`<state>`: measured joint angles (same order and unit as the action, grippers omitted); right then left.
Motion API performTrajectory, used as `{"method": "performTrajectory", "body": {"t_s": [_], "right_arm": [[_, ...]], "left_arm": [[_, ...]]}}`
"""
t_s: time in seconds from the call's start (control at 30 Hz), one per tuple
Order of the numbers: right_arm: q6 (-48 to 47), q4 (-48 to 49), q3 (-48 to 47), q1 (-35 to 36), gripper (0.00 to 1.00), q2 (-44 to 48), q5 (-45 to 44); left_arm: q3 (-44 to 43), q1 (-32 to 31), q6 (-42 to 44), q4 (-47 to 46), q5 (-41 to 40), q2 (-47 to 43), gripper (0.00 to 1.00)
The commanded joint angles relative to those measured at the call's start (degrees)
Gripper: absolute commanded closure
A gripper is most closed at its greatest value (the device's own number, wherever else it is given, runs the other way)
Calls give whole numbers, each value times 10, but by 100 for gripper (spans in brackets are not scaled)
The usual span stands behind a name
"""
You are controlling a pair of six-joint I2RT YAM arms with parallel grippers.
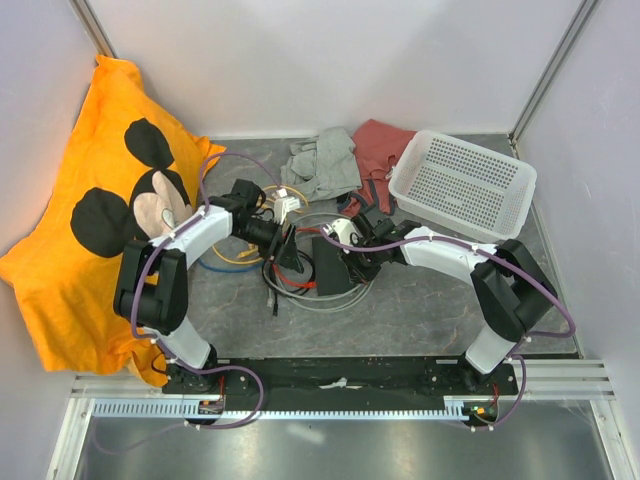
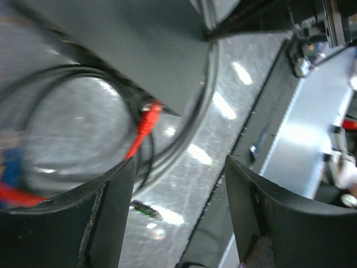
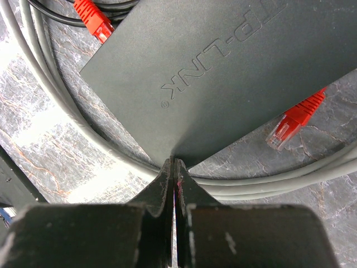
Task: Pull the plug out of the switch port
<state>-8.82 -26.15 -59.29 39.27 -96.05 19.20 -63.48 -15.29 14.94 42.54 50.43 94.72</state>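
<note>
I worry the switch [image 1: 335, 268], mid-table among grey cable [image 3: 268, 177] loops, swivels: my right gripper [image 3: 174, 167], clenched empty, touches only its corner. My left gripper [image 2: 178, 218] hangs spread and empty above the red plug [image 2: 148, 120] at the box's edge, where a grab could snag cable instead.

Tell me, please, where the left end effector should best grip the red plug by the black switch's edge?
Take the red plug by its moulded boot, pinched across its narrow sides. Come in from the cable side, away from the black switch. The plug's tip points at the box edge, and its lead trails back toward the open left end effector.
</note>
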Motion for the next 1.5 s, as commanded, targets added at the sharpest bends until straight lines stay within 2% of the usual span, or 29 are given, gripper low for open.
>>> {"method": "performTrajectory", "body": {"t_s": [0.0, 0.47, 0.77, 1.47], "right_arm": [[-10, -14, 13, 3, 100, 3, -16], [-12, -15, 27, 2, 100, 16, -17], [-12, -15, 29, 3, 100, 17, -17], [-16, -17, 30, 2, 100, 19, -19]], "left_arm": [[0, -18, -42, -66, 52, 16, 31], [-12, -87, -26, -74, 26, 106, 36], [-16, -89, -19, -84, -12, 130, 37], [-31, -90, -12, -76, 14, 186, 38]]}}
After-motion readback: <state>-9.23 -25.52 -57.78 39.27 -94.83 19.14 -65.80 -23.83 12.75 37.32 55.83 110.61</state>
